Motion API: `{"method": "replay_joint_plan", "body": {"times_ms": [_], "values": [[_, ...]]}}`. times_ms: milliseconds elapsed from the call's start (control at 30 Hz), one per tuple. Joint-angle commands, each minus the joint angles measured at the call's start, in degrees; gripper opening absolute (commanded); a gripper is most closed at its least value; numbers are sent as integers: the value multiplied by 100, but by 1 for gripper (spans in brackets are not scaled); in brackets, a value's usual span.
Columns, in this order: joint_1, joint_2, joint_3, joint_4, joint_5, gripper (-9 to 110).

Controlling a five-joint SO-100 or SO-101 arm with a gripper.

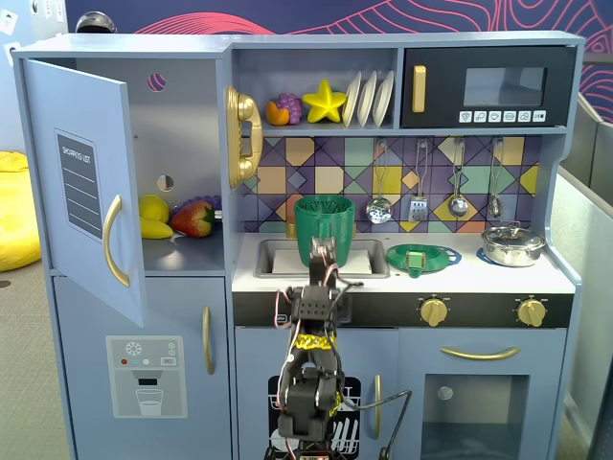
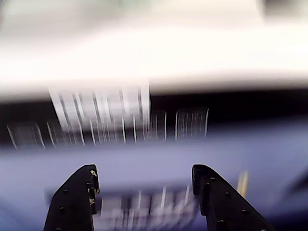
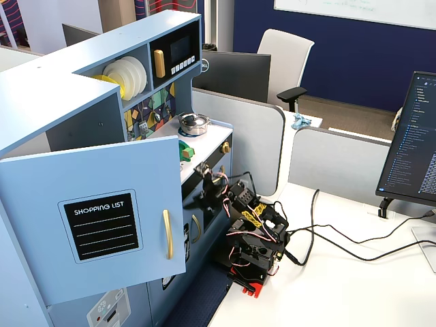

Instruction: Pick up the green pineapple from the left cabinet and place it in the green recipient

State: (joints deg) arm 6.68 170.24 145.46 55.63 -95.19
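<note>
While the black arm stands raised before the tall dark-green ribbed plastic cup (image 1: 325, 218), its end effector (image 2: 144, 185) is parted wide, empty. Green pineapple: not visible in the light-blue cabinet (image 1: 182, 163).

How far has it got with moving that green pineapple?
Done: the left cabinet stands open. In hand: nothing; the gripper is open and empty in the wrist view. No green pineapple shows beside the lemon and strawberry, so it may already be inside the green recipient, whose inside is hidden.
</note>
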Motion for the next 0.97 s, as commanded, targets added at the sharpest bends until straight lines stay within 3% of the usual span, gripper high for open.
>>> {"method": "replay_joint_plan", "body": {"times_ms": [0, 333, 633, 933], "values": [[26, 369, 677, 202, 53, 13], [-246, 703, 1942, 773, 853, 10], [-299, 1169, 2610, 1644, 861, 1], [-457, 1178, 2619, 2443, 1099, 3]]}}
